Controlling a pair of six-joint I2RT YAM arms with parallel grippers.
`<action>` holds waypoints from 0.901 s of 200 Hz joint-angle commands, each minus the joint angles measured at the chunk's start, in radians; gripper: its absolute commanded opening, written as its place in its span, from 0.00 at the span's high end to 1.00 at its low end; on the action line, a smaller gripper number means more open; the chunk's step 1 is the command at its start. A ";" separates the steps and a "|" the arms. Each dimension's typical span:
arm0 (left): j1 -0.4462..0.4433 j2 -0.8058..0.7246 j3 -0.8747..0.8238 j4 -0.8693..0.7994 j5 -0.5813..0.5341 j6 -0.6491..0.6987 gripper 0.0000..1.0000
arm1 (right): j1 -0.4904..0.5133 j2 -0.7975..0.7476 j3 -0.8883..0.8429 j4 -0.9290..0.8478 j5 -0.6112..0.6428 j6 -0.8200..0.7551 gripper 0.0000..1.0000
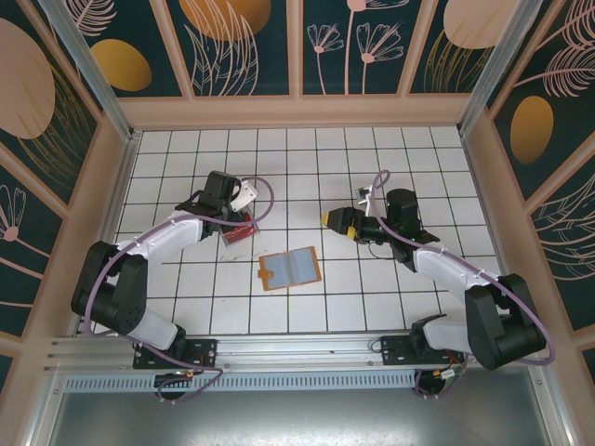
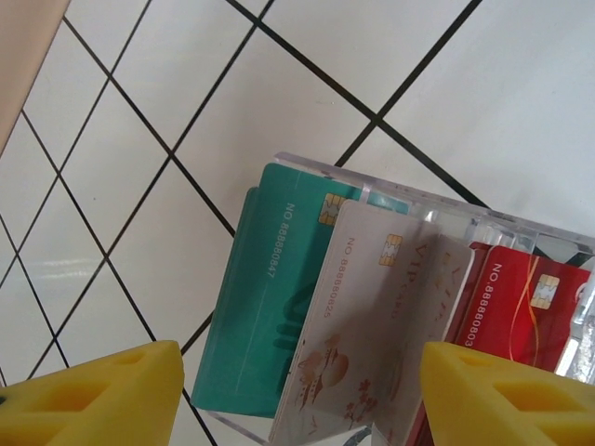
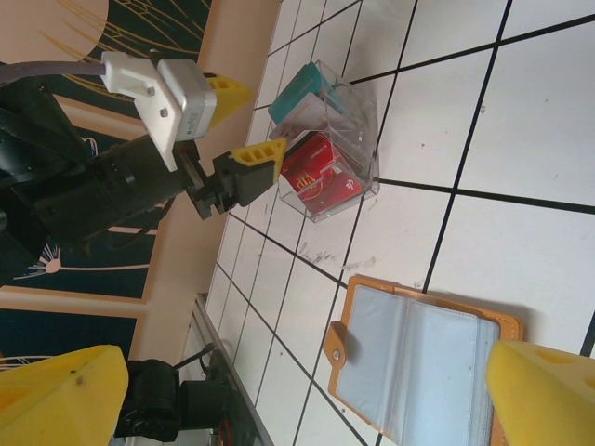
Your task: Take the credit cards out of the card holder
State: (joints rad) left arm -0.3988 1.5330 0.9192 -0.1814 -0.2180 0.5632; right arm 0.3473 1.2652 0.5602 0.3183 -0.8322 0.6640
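The card holder (image 1: 289,268) lies open on the white tiles, its grey-clear sleeves (image 3: 418,362) facing up with no card showing in them. The credit cards stand in a clear plastic box (image 1: 240,230): a teal one (image 2: 260,288), a pale one (image 2: 363,334) and a red one (image 2: 516,307). My left gripper (image 2: 297,400) hovers open just over the box; its yellow fingertips (image 2: 93,395) stand wide on either side of the pale card, touching nothing. My right gripper (image 1: 337,221) is open and holds nothing, up and to the right of the holder.
The clear box (image 3: 330,139) sits left of the holder, about a tile away. A wooden wall (image 1: 88,200) borders the tiles close to the left arm. Bare tiles run along the near side in front of the holder (image 1: 288,311).
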 commanded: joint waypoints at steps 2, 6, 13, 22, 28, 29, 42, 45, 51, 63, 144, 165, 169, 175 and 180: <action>0.003 0.014 -0.018 0.023 -0.037 -0.015 0.30 | -0.008 0.002 -0.003 0.049 -0.022 0.003 0.01; 0.004 0.014 -0.021 0.028 -0.042 -0.016 0.30 | -0.008 0.003 -0.003 0.050 -0.022 0.003 0.01; 0.003 0.016 -0.022 0.031 -0.045 -0.015 0.30 | -0.010 0.003 -0.002 0.049 -0.023 0.003 0.01; 0.004 0.018 -0.020 0.035 -0.052 -0.018 0.30 | -0.009 0.003 -0.002 0.050 -0.024 0.003 0.01; 0.004 0.019 -0.019 0.041 -0.060 -0.023 0.30 | -0.009 0.003 -0.002 0.050 -0.024 0.001 0.01; 0.004 0.020 -0.017 0.042 -0.061 -0.023 0.30 | -0.009 0.003 -0.002 0.050 -0.023 0.002 0.01; 0.004 0.025 -0.013 0.049 -0.079 -0.028 0.32 | -0.010 0.005 -0.002 0.050 -0.024 0.002 0.01; 0.004 0.027 -0.011 0.051 -0.081 -0.028 0.32 | -0.010 0.005 -0.002 0.050 -0.024 0.001 0.01; 0.004 0.030 -0.008 0.055 -0.090 -0.031 0.32 | -0.010 0.005 -0.001 0.051 -0.024 0.003 0.01; 0.006 0.034 -0.008 0.072 -0.111 -0.037 0.33 | -0.011 0.004 -0.002 0.051 -0.024 0.003 0.01; 0.021 0.020 0.011 0.089 -0.138 -0.058 0.33 | -0.011 -0.008 -0.012 0.051 -0.023 0.007 0.01; 0.021 0.001 0.017 0.086 -0.128 -0.068 0.32 | -0.011 -0.017 -0.017 0.051 -0.021 0.009 0.01; 0.021 -0.003 0.017 0.086 -0.126 -0.070 0.32 | -0.011 -0.019 -0.019 0.050 -0.021 0.009 0.01; 0.021 -0.009 0.020 0.088 -0.130 -0.077 0.32 | -0.010 -0.021 -0.020 0.049 -0.021 0.011 0.01; 0.021 -0.013 0.024 0.090 -0.136 -0.083 0.32 | -0.011 -0.023 -0.020 0.049 -0.021 0.012 0.01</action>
State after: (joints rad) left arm -0.3847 1.5585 0.9173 -0.1074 -0.3351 0.5255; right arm 0.3454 1.2652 0.5594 0.3187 -0.8326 0.6643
